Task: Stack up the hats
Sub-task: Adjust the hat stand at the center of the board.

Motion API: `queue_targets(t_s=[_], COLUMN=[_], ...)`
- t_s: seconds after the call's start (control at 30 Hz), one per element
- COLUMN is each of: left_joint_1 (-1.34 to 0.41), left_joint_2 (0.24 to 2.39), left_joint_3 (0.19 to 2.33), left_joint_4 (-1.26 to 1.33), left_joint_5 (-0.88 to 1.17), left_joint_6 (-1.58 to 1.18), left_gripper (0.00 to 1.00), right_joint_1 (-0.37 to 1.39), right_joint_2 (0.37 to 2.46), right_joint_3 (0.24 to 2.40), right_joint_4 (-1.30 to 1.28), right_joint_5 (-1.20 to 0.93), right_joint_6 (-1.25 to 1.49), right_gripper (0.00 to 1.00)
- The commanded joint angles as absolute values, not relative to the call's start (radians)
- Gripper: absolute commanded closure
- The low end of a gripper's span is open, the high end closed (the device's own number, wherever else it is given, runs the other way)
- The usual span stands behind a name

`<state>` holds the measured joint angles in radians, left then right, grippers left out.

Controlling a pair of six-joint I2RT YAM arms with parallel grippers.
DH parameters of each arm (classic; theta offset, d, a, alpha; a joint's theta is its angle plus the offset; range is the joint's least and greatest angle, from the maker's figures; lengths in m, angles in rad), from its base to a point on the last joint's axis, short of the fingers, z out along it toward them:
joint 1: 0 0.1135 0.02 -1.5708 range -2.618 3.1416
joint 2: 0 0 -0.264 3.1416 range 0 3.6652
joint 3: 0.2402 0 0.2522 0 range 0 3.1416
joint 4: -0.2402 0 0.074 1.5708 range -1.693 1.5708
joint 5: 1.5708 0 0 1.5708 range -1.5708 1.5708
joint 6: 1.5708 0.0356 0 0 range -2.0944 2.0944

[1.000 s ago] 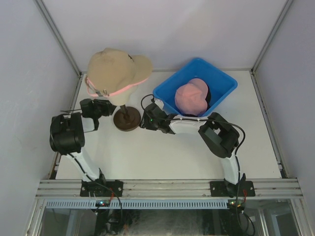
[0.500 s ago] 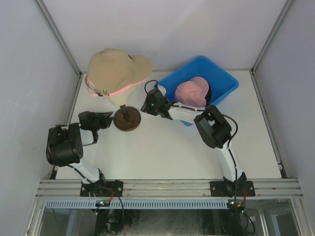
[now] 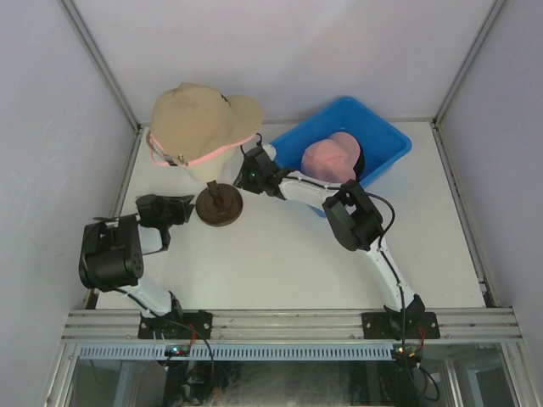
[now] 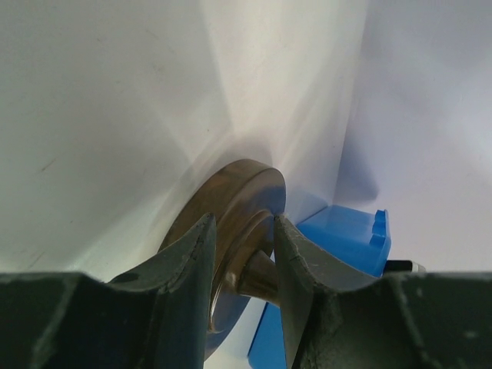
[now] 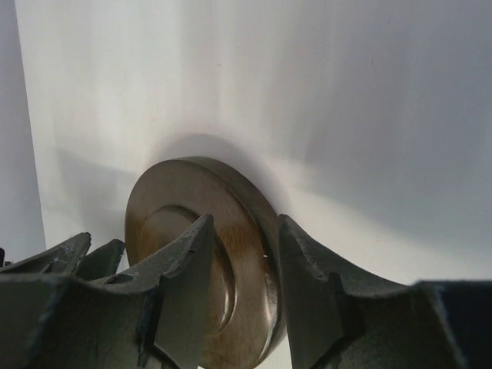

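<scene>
Both YAMs look like twins, tbh. The left arm and right arm are chunky black joint housings joined by slim white tube links, and each one sits on a small black base. Thin black cables hang off the joints in loose loops. Up close, the left gripper and right gripper have matte dark grey fingers. They're kinda blade-shaped with curved inner edges, growing out of a blocky dark body. From above the wrists are just boxy black lumps.

Table holds brown round base, blue bin.
</scene>
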<state>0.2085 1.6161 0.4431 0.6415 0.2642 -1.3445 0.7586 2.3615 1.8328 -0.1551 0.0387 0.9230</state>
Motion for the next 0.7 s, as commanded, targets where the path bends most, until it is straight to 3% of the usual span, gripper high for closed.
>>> queue_targets(t_s=[0.0, 0.67], left_joint_1=[0.188, 0.175], left_joint_2=[1.596, 1.652], left_joint_3=[0.432, 0.464], left_joint_4=[0.654, 0.645], left_joint_5=[0.25, 0.3], left_joint_6=[-1.306, -1.287], left_gripper=[0.6, 0.6], right_joint_1=[0.774, 0.785], right_joint_2=[2.384, 2.455], right_joint_3=[1.907, 2.007], right_joint_4=[-0.204, -0.351], right_joint_5=[0.045, 0.049], right_joint_6=[0.933, 0.916], right_gripper=[0.61, 0.58])
